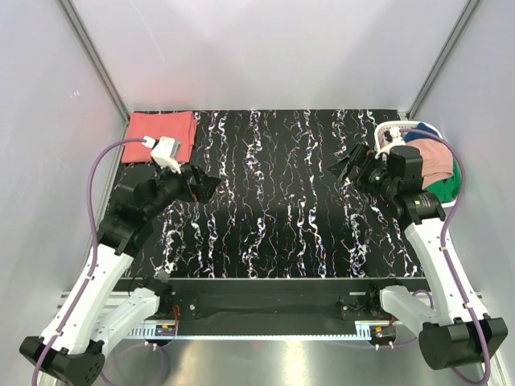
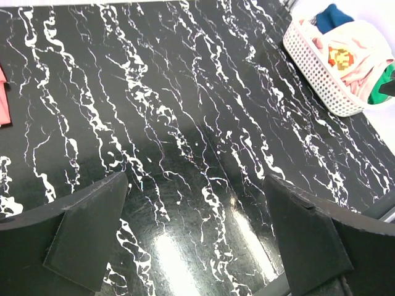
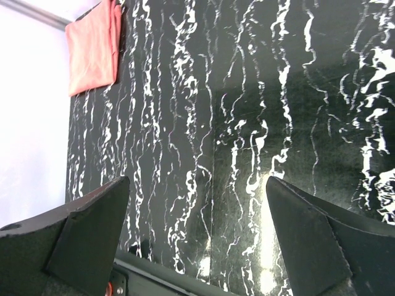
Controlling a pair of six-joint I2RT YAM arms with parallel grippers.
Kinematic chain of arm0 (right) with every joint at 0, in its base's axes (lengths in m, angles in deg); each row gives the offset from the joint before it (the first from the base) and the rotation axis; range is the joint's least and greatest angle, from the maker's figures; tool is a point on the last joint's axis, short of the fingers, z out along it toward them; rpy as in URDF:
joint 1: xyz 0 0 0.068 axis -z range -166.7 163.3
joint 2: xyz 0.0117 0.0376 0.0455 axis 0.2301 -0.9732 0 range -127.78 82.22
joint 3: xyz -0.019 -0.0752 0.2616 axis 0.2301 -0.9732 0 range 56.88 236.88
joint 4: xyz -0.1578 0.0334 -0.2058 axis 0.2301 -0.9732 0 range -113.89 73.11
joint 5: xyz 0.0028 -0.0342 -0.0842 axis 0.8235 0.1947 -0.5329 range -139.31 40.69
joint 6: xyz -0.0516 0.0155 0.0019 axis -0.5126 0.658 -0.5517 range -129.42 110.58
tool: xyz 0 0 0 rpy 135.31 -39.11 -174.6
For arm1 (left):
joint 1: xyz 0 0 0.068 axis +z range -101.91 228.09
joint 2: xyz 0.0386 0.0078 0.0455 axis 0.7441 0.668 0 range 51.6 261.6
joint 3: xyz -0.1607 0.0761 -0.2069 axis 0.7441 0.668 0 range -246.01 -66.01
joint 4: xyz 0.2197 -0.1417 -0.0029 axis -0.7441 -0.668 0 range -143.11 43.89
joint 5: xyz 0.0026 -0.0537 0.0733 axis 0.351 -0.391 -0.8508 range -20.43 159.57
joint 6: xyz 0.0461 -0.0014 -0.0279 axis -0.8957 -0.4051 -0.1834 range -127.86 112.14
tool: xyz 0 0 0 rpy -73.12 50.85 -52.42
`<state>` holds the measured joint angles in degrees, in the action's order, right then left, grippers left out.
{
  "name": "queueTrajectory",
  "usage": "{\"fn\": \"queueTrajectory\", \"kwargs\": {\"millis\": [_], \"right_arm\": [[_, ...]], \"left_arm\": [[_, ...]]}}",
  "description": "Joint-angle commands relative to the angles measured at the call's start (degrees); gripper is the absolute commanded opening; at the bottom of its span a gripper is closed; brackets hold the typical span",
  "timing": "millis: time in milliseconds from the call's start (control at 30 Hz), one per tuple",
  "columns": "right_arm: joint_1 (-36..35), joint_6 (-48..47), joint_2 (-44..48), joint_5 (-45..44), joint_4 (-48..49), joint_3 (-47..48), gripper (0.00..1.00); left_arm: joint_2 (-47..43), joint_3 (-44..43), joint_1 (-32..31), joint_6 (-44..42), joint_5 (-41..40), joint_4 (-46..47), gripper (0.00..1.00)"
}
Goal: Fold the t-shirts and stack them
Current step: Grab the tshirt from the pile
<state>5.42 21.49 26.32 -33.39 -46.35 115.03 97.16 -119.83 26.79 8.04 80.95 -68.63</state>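
A coral-red t-shirt (image 1: pixel 161 135) lies folded flat at the back left corner of the black marbled table; the right wrist view shows it far off (image 3: pixel 92 52), and the left wrist view catches only a sliver (image 2: pixel 2 98). A pale pink t-shirt (image 1: pixel 437 161) with a small orange patch (image 2: pixel 340 57) lies crumpled in a white basket (image 1: pixel 386 131) at the right. My left gripper (image 1: pixel 208 186) hovers open just in front of the red shirt, with nothing between its fingers (image 2: pixel 196 182). My right gripper (image 1: pixel 342 167) hovers open beside the basket, also empty (image 3: pixel 197 182).
The white basket's wall (image 2: pixel 315 68) also holds a blue cloth (image 2: pixel 333 15) and a green one (image 2: pixel 382 86). Grey walls enclose the table on three sides. The table's near edge (image 3: pixel 160 274) runs well away from the right fingers.
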Motion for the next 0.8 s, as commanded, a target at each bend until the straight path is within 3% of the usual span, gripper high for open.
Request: {"fn": "queueTrajectory", "kwargs": {"millis": [0,200,300,433,500,533,667,767], "right_arm": [[-0.2,0.5,-0.2,-3.8,0.5,1.9,1.00],[-0.3,2.1,-3.9,-8.7,-0.1,4.2,1.00],[-0.3,1.7,-7.2,-16.3,0.3,6.1,1.00],[0.7,-0.6,-18.0,-38.3,-2.7,14.2,1.00],[9.2,-1.3,-28.0,-39.9,-6.0,22.0,0.97],[10.7,-1.3,-28.0,-39.9,-5.8,22.1,0.96],[14.5,-1.7,-34.7,-45.1,-5.4,26.0,0.70],[16.9,-1.3,-39.4,-48.5,-5.0,28.8,0.61]], "left_arm": [[-0.8,0.3,0.4,-0.5,0.5,3.7,0.99],[-0.1,0.1,0.4,-0.1,0.9,3.6,0.99],[0.1,0.0,0.6,-0.1,0.6,3.3,0.99],[0.1,0.3,0.6,0.2,0.4,3.4,0.99],[0.5,0.5,0.6,0.7,1.4,3.5,0.99],[0.5,0.5,0.6,0.8,1.5,3.5,0.99],[0.8,0.0,0.6,1.0,1.7,3.1,0.99],[0.3,0.1,0.6,1.1,2.1,3.1,0.99]]}}
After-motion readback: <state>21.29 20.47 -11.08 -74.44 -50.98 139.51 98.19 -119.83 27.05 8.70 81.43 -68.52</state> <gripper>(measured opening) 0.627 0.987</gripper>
